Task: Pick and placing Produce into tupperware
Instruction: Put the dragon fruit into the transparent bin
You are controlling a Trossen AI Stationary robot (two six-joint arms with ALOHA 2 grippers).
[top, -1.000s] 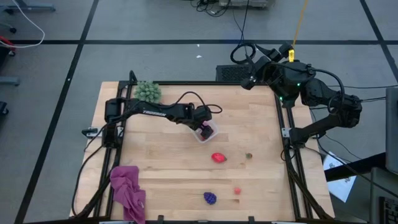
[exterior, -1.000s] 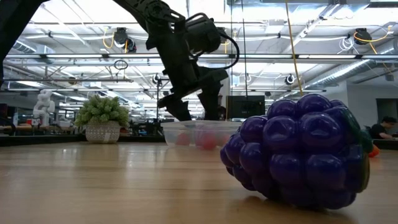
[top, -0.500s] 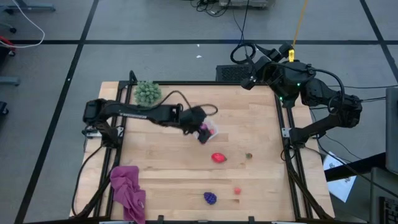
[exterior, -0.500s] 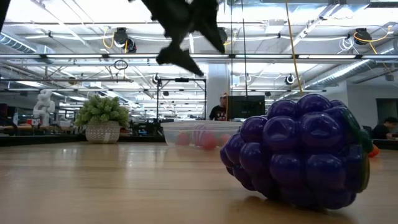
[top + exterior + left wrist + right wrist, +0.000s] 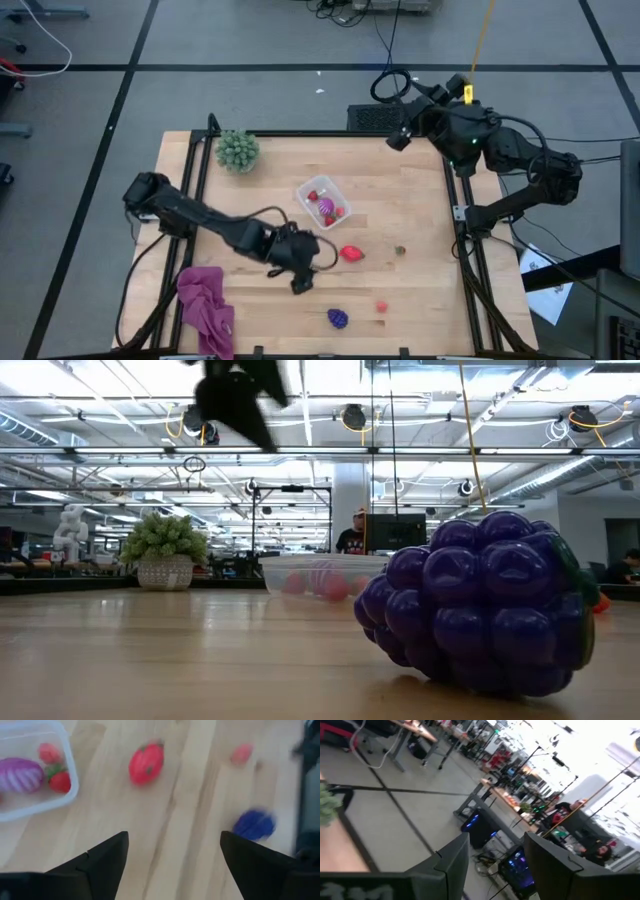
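Observation:
The clear tupperware stands mid-table and holds a purple-and-white piece and red pieces. On the wood lie a red produce piece, a small brownish one, a small red one and purple grapes, which loom large in the low view. My left gripper is open and empty above the table, on the near left of the red piece. My right gripper waits open past the table's far right corner.
A spiky green plant stands at the far left corner. A magenta cloth lies crumpled at the near left edge. Bare wood lies between the cloth and the grapes. People and desks show in the room beyond the table.
My left gripper has risen out of the tupperware and swung toward the table's near edge. It now hangs above bare wood beside the red piece. The tupperware, which the arm covered before, now shows in full.

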